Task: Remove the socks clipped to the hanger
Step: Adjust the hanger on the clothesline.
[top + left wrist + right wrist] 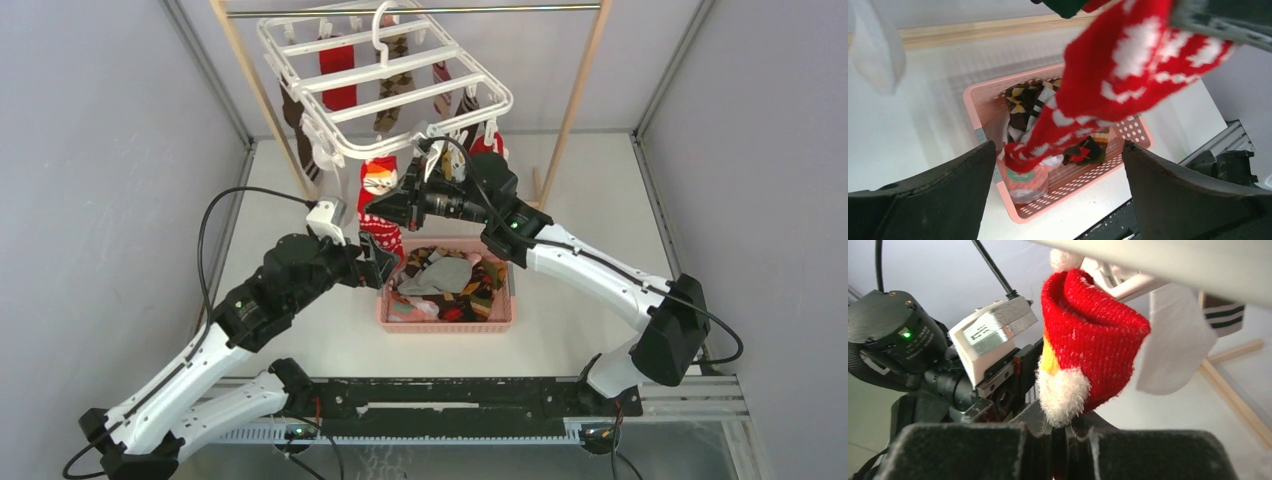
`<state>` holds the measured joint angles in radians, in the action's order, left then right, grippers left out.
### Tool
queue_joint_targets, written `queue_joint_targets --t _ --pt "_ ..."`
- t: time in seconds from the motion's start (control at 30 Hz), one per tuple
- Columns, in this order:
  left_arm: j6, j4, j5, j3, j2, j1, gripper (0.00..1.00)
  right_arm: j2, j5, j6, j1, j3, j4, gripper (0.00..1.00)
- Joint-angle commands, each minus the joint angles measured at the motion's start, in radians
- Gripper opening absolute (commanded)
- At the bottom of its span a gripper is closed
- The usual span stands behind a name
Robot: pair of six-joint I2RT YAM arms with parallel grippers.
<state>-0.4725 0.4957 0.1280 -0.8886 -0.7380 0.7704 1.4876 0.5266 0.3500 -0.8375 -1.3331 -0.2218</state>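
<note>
Left wrist view: a pink basket (979,107) is seen below and ahead of the left gripper (1058,146). It is filled w/ loose socks (1024,102): brown argyle, green/red, and one pale w/ a green patch. In the top external view a grey sock (440,275) lies on top of the pile, below the right gripper (388,208).

A white sock (1173,355) hangs just beside the right gripper's target, w/ a striped sock (1224,320) behind it. The left arm (898,335) is seen directly beyond the right fingers. A wooden rack (575,100) stands behind both grippers.

The red sock (1093,340) is clipped by its cuff to the near edge of the white hanger (392,78), above both grippers. It is red knit w/ a white pattern, fluffy white trim and a yellow patch. Further socks, red, brown and argyle, hang under the frame.

Right gripper: jaws are closed to a thin slit on the red sock at the white trim. Left gripper: fingers (923,200) are spread wide and nothing is held. The sock's lower end hangs between them, and no contact is visible.
</note>
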Motion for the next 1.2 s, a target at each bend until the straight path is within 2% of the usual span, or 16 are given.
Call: queue_joint_targets --t 0.0,0.27,0.37,0.43,0.57,0.6,0.77,0.93,1.17 --pt "0.038 -0.092 0.07 0.038 0.008 0.004 1.0 -0.001 0.054 0.041 -0.008 -0.061 -0.044 0.04" --pt "0.062 -0.231 0.072 0.072 -0.017 0.004 1.0 0.011 0.066 0.048 -0.014 -0.074 -0.031 0.05" --pt "0.069 -0.265 0.073 0.079 -0.018 0.004 0.82 0.018 0.073 0.053 -0.015 -0.075 -0.025 0.08" --pt "0.073 -0.264 0.066 0.068 -0.029 0.004 0.64 0.022 0.075 0.048 -0.015 -0.079 -0.008 0.11" --pt "0.073 -0.23 0.063 0.036 -0.061 0.005 0.21 0.021 0.076 0.03 -0.01 -0.081 0.028 0.16" --pt "0.071 -0.225 0.065 0.031 -0.066 0.004 0.16 0.017 0.077 0.024 -0.007 -0.081 0.039 0.19" --pt "0.063 -0.195 0.084 0.006 -0.07 0.004 0.16 -0.042 0.065 -0.039 0.029 -0.056 0.166 0.39" --pt "0.073 -0.124 0.129 -0.043 -0.082 0.004 0.15 -0.192 0.045 -0.068 0.116 0.089 0.21 0.57" --pt "0.073 -0.059 0.195 -0.075 -0.08 0.005 0.15 -0.397 0.009 -0.101 0.268 0.284 0.273 0.64"
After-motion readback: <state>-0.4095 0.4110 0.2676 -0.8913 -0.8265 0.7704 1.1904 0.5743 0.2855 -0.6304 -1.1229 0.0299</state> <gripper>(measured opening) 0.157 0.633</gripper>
